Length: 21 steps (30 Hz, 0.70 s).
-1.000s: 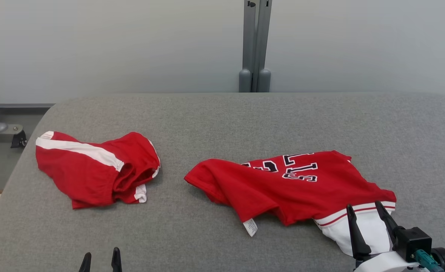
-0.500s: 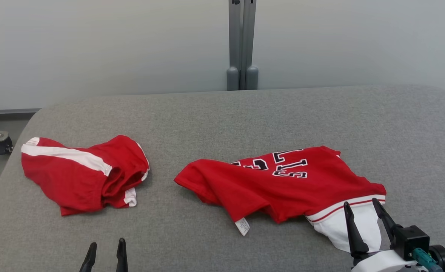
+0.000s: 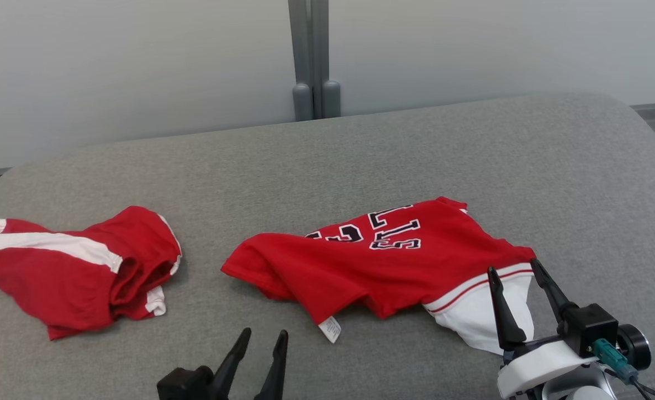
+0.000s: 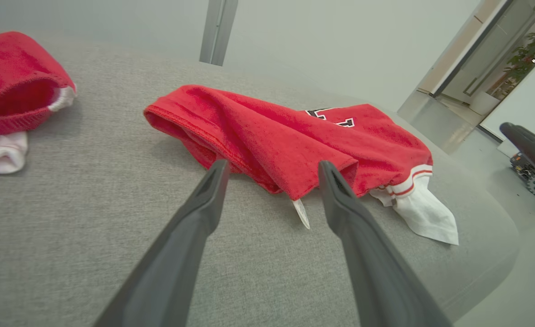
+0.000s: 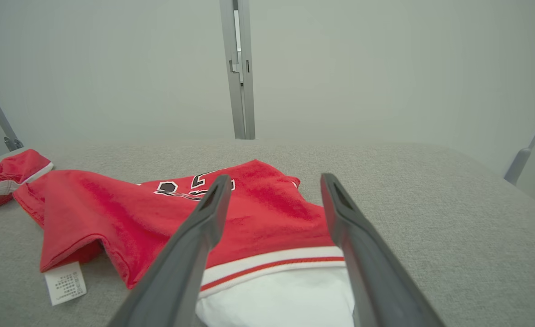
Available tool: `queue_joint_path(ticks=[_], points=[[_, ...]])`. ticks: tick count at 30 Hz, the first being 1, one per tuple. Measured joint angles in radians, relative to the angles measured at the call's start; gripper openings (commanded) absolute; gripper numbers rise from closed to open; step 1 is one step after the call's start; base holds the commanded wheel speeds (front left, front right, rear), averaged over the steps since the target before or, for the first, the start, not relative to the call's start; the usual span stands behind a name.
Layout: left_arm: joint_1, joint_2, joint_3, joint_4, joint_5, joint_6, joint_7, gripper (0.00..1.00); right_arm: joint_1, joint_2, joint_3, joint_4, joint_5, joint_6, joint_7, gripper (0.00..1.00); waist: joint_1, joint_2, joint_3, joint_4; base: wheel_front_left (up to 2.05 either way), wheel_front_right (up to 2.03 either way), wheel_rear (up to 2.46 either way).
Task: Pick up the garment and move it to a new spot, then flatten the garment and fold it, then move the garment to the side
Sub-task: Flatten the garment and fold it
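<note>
The garment (image 3: 383,261) is a red jersey with black-and-white lettering and a white, red-striped end; it lies crumpled on the grey padded table (image 3: 360,155), right of centre. My right gripper (image 3: 513,266) stands open at the white end, one finger to either side of it, as the right wrist view shows with the garment (image 5: 113,213) under the right gripper (image 5: 275,178). My left gripper (image 3: 264,333) is open just short of the garment's near left edge. In the left wrist view, the left gripper (image 4: 272,164) points at a red fold of the garment (image 4: 272,136) and its white tag (image 4: 301,213).
A second red piece with a white stripe (image 3: 71,266) lies bunched at the table's left side. A grey post (image 3: 310,55) stands against the pale wall behind. The table's rounded right edge (image 3: 638,128) drops to the floor.
The camera has turned, so the whole picture has slid left. My left gripper has come forward towards the garment's near edge. The right gripper stays at the white end.
</note>
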Motion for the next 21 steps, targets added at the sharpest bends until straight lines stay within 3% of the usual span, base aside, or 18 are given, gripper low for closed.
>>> queue_joint_path(ticks=[10, 21], points=[[-0.185, -0.018, -0.041, 0.358, -0.070, 0.000, 0.005, 1.00, -0.040, 0.000, 0.015, -0.018, 0.015, 0.000, 0.000, 1.00, 0.0000, 0.0000, 0.067, -0.113, 0.00, 0.00, 0.00], [-0.282, -0.022, -0.059, 0.464, -0.096, -0.001, -0.021, 1.00, -0.042, 0.000, -0.001, -0.022, 0.018, 0.000, 0.000, 1.00, 0.0000, 0.0000, 0.136, -0.202, 0.00, 0.00, 0.00]])
